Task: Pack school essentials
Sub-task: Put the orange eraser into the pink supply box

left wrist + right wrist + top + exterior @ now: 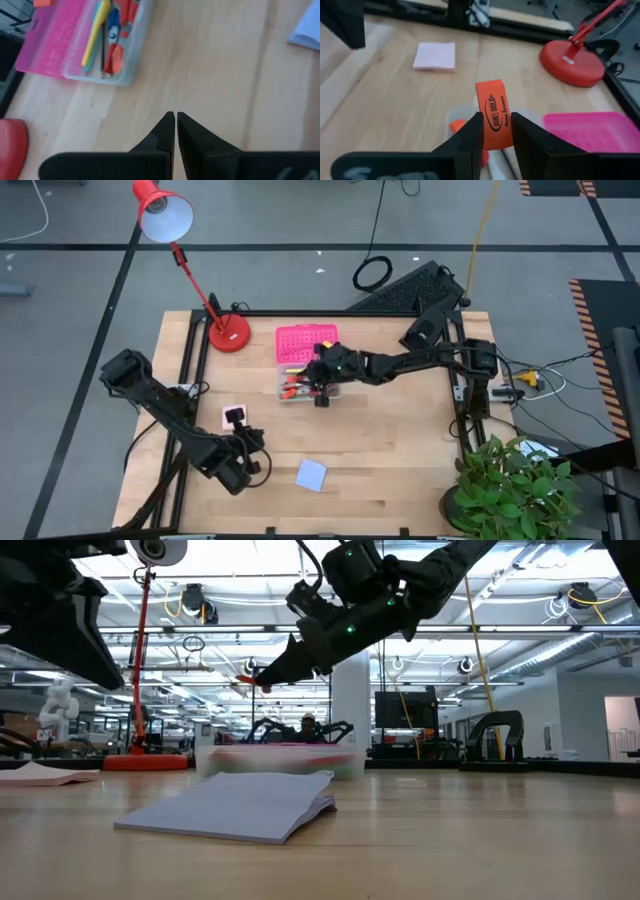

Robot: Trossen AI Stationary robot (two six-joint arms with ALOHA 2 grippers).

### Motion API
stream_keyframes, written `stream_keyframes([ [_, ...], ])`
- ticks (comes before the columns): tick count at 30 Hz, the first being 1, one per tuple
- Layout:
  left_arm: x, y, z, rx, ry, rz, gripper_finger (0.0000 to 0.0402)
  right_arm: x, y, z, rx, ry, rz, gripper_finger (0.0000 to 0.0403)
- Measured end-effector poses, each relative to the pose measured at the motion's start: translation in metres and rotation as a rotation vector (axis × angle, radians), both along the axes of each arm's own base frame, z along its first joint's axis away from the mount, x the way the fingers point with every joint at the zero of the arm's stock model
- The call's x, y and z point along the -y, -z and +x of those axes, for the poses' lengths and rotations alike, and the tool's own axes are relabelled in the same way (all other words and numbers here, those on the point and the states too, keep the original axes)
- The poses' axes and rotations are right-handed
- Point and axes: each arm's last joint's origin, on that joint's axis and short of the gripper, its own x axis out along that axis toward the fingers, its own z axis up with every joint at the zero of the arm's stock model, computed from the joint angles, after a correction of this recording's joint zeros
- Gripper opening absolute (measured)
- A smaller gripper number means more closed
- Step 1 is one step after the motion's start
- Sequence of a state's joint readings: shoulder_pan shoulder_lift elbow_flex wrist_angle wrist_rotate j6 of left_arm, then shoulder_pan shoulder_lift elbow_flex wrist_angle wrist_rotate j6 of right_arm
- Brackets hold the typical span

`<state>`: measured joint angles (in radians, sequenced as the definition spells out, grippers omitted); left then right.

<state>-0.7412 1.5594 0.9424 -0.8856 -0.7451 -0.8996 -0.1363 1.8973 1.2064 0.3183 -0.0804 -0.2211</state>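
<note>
**Inspector:** Where is the right gripper (322, 394), and what is it carrying?

**Assistant:** In the high view it sits just left of centre, over the clear box (300, 385). Its fingers pinch an orange eraser (494, 122), upright between them, with printed lettering on its face. In the low view the same gripper (262, 677) hangs in the upper middle of the frame, above the box (280, 761), not touching it.

**Inspector:** Contents of the box?

**Assistant:** The left wrist view shows a yellow pencil (95, 34), a blue-handled item and red pieces inside it, upper left of the frame. The pink lid (306, 342) lies open just beyond the box.

**Inspector:** Left gripper?

**Assistant:** Lower left of the high view (252, 467), above bare table (400, 460). Its fingers (165, 131) are pressed together on nothing.

**Inspector:** Items still outside the box?

**Assistant:** A blue note pad (311, 475) lower centre of the high view, and a pink note pad (234, 416) left of centre. A red desk lamp (228, 332) stands at the upper left of the table.
</note>
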Motion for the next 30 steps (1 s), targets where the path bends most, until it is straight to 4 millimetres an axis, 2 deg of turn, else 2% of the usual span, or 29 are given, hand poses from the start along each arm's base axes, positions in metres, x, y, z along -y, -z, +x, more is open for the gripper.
stream_keyframes([
  [7,-0.008,-0.008,0.003,0.009,0.004,0.018,0.0024,0.002,0.0,0.003,0.046,-0.019,0.016,0.0084],
  [15,-0.018,-0.021,0.004,0.055,0.008,0.032,0.0024,0.002,0.031,0.013,0.03,-0.049,0.059,0.0084],
  [20,-0.024,-0.022,0.008,0.053,0.002,0.048,0.0024,0.003,0.04,0.015,0.027,-0.049,0.07,0.0084],
  [26,-0.031,-0.022,0.014,0.042,-0.011,0.063,0.0024,0.002,0.059,0.017,0.0,-0.066,0.095,0.0084],
  [30,-0.034,-0.022,0.016,0.037,-0.013,0.068,0.0024,0.003,0.061,0.018,0.001,-0.06,0.096,0.0086],
])
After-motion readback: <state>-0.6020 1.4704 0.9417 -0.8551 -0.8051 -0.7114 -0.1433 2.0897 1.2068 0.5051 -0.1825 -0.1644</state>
